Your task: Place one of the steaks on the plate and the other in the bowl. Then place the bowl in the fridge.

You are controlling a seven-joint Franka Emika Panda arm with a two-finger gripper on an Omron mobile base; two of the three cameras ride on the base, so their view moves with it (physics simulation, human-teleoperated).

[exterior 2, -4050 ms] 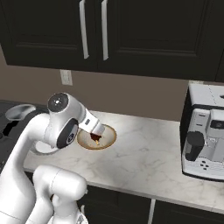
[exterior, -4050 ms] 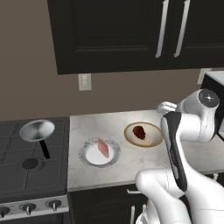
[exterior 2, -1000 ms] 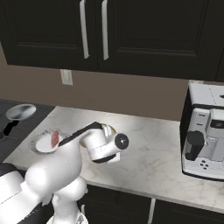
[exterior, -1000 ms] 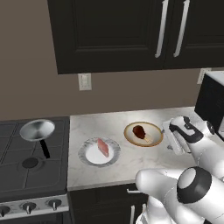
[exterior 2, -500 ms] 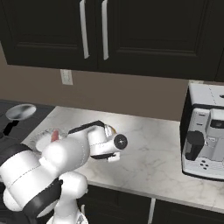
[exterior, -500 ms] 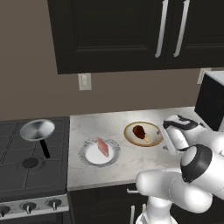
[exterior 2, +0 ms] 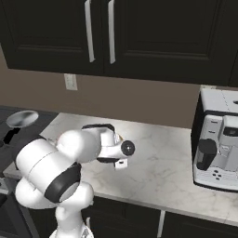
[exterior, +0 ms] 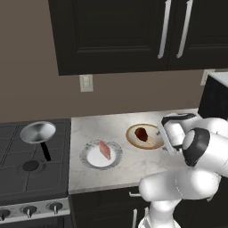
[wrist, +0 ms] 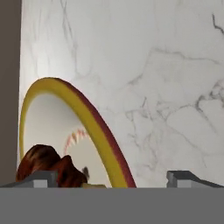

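Two steaks are already in dishes on the worktop [exterior: 133, 167]: at left the pinkish steak [exterior: 105, 149] lies on the silver plate [exterior: 91, 163], and to its right the brown steak [exterior: 141, 133] lies in the bowl [exterior: 133, 141]. The bowl looks stiff and light, best pinched at its rim. The gripper [wrist: 113, 177], spread wide, straddles that near rim.

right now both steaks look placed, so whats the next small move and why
Probably lower the open gripper onto the near rim of the bowl. The pinkish steak lies on the plate, the reddish-brown steak lies in the bowl, and in the hand view one finger sits over the bowl, the other outside its rim.
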